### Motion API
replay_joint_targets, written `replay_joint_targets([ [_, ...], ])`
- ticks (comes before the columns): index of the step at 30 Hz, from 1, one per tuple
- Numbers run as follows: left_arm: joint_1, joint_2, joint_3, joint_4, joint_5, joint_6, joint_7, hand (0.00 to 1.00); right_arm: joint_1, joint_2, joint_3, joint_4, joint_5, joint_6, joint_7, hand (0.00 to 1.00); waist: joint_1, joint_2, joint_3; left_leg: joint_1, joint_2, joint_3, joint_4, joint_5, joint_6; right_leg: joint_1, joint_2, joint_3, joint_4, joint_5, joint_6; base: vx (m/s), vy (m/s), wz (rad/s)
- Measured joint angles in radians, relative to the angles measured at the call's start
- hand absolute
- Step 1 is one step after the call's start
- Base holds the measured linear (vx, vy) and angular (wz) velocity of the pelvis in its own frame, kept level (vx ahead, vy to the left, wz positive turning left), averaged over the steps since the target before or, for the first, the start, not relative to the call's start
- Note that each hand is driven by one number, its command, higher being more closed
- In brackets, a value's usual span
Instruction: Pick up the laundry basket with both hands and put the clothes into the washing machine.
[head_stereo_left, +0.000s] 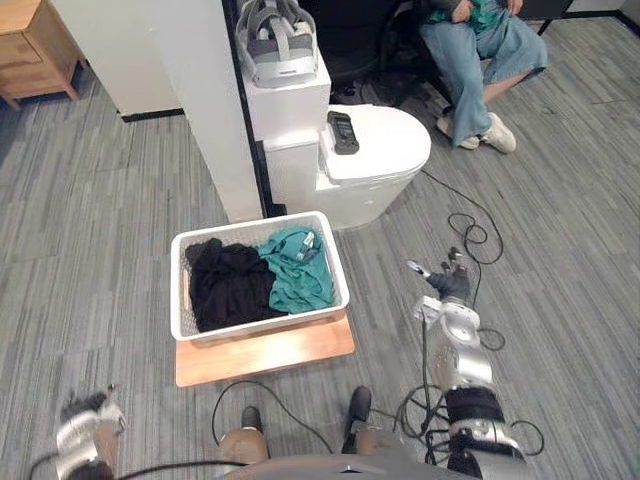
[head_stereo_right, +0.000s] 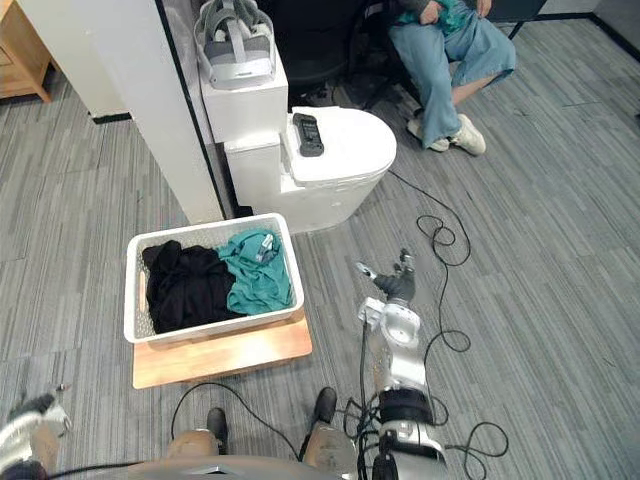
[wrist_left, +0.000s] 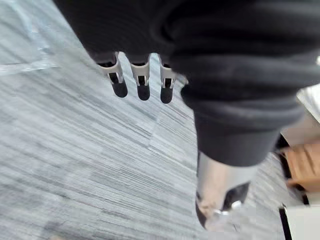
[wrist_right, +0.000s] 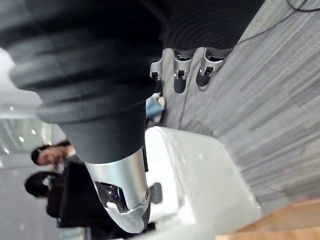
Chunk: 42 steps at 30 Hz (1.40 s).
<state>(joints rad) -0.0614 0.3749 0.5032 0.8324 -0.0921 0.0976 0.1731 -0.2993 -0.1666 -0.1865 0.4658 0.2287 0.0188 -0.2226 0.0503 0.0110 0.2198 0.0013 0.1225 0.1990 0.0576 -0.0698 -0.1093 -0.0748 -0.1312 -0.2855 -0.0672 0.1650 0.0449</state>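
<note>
Basket (head_stereo_left: 255, 222) sits at the back edge of a board (head_stereo_left: 270, 355) on the floor, clothes (head_stereo_left: 228, 285) (black and teal) inside. Left hand (head_stereo_left: 85, 425) and right hand (head_stereo_left: 447, 285) hang well apart from it, fingers relaxed, empty
</note>
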Motion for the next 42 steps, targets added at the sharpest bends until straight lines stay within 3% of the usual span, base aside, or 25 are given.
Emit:
replay_joint_targets([
  [4,-0.131,0.165,-0.126,-0.06,0.076,0.0,-0.051,0.0,-0.195,-0.067,0.047,0.173,0.001,0.028,0.032,0.0,0.014,0.001,0.055,-0.058,-0.001,-0.006,0.05,0.001,0.001,-0.037,-0.002,0.021,0.0,0.035,-0.007,-0.12,-0.012,-0.01],
  [8,-0.255,0.262,-0.171,-0.078,0.075,-0.01,-0.057,0.0,-0.302,-0.106,0.045,0.253,0.001,0.046,0.039,0.0,0.025,0.002,0.081,-0.104,0.001,-0.009,0.082,0.0,0.003,-0.068,-0.004,0.028,0.002,0.052,-0.01,-0.07,-0.009,0.0],
  [15,-0.438,0.322,-0.243,-0.077,0.076,-0.009,-0.077,0.0,-0.536,-0.177,0.022,0.412,0.0,0.094,0.046,0.0,0.032,0.001,0.147,-0.189,0.007,-0.009,0.143,-0.007,0.008,-0.13,-0.002,0.051,0.001,0.085,-0.013,-0.07,0.006,-0.03],
  [27,-0.546,0.308,-0.284,-0.071,0.076,0.008,-0.039,0.0,-0.677,-0.222,0.014,0.499,-0.002,0.117,0.046,0.0,0.018,0.002,0.233,-0.303,0.014,-0.023,0.237,-0.029,0.021,-0.192,-0.001,0.055,-0.003,0.108,-0.021,-0.04,0.032,0.01],
  [35,-0.569,0.131,-0.289,0.039,0.054,0.038,0.012,0.0,-0.752,-0.211,0.014,0.5,-0.04,0.117,0.044,0.0,0.008,0.003,0.263,-0.377,0.015,-0.02,0.264,-0.031,0.023,-0.266,-0.002,0.071,0.009,0.115,-0.026,-0.02,0.025,-0.01],
  [42,-0.627,0.09,-0.289,0.081,0.015,0.058,0.045,0.0,-0.761,-0.151,0.025,0.501,-0.046,0.121,0.038,0.0,0.0,0.003,0.266,-0.412,0.02,0.013,0.283,-0.038,0.029,-0.315,0.0,0.11,0.008,0.132,-0.034,-0.02,0.027,-0.14],
])
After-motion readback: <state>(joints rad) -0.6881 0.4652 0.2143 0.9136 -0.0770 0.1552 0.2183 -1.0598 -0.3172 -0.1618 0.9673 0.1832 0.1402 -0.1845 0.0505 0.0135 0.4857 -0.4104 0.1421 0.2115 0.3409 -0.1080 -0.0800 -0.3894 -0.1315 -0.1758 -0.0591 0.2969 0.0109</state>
